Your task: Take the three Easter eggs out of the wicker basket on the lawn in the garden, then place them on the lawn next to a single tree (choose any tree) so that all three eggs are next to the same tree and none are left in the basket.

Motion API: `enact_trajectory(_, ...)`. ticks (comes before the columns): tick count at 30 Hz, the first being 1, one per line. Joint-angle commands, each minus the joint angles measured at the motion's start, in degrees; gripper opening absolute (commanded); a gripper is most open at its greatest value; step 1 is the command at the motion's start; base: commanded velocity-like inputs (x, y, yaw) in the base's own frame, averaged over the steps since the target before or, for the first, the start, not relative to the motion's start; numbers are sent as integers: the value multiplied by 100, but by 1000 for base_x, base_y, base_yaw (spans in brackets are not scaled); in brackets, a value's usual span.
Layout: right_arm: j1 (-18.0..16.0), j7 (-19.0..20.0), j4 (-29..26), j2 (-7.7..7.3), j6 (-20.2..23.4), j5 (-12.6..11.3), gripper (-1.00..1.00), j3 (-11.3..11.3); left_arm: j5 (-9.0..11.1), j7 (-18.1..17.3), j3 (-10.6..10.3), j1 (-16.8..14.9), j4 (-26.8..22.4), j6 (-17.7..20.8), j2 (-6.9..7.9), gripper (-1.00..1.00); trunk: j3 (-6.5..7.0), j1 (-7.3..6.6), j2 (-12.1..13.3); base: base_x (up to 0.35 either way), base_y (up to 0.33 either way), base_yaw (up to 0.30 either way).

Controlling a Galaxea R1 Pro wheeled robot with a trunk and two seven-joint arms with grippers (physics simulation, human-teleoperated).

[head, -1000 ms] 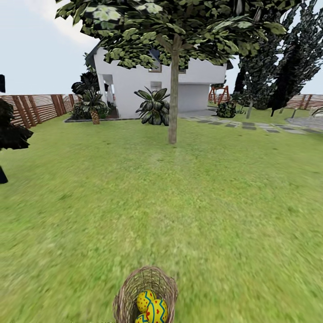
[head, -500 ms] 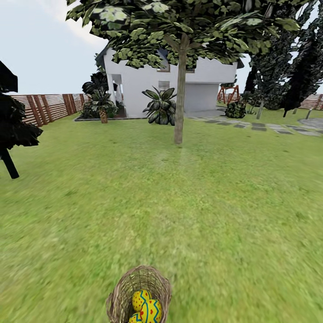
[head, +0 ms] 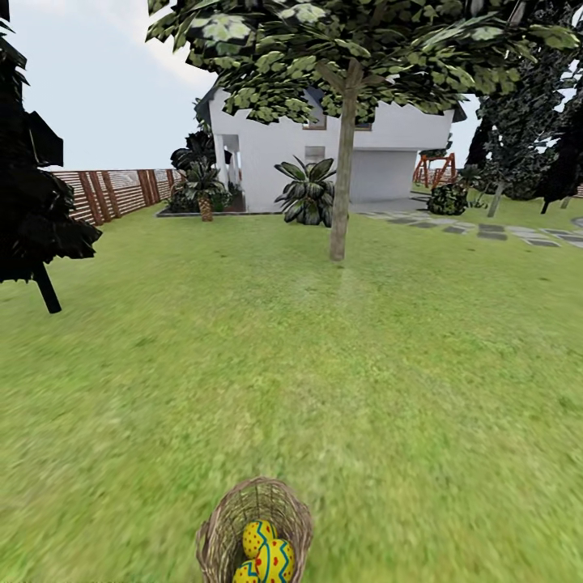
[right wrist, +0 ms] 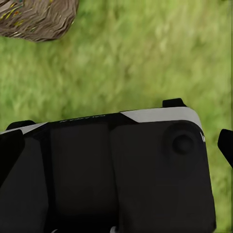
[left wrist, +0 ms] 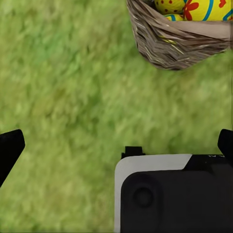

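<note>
Where the left gripper point(left wrist: 116, 145) hangs over the lawn point(left wrist: 63, 97), its two dark fingertips point(left wrist: 9, 148) sit far apart at opposite edges of the left wrist view, so it is released and holds nothing. Grass lies between the tips. Just beyond them stands the wicker basket point(left wrist: 179, 46), woven wall toward the camera. Easter eggs point(left wrist: 206, 9) show inside the rim, yellow with red dots, a red flower and blue lines.

The right gripper point(right wrist: 116, 143) is likewise spread wide, one tip at each side of the right wrist view, nothing between them; most of the gap is hidden behind a black-and-white robot body part point(right wrist: 111, 170). Past it, off toward one corner, a patch of the basket's weave point(right wrist: 39, 19) sits on grass.

Head view: basket point(head: 255, 526) lowest and nearest, upright on the lawn point(head: 324, 389), three eggs point(head: 263, 555) clustered inside, touching one another. None lie on the grass.

Well beyond, open lawn. Then the tree point(head: 342, 178), bare trunk, leafy crown overhead. Off to the left, a dark cone-shaped tree point(head: 32, 210). Behind: broad-leaved bush point(head: 308, 193), short palm point(head: 202, 190), white house point(head: 324, 162), slat fence point(head: 113, 193), grey paving stones point(head: 486, 231).
</note>
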Motion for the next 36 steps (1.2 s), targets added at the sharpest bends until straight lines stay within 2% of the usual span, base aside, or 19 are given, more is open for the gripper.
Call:
enact_trajectory(1,-2,5,-12,4,26,-20,100,-23,50,14,-50,-5,3,-19,1,100,-13,3,-12,0,-40,8)
enact_trajectory(22,-2,5,-12,4,26,-20,100,-23,54,17,-46,-5,3,-20,1,100,-13,3,-12,5,-62,2)
enact_trajectory(36,-2,5,-15,4,26,-20,100,-26,52,18,-46,-5,3,-20,1,100,-13,3,-12,16,-2,114)
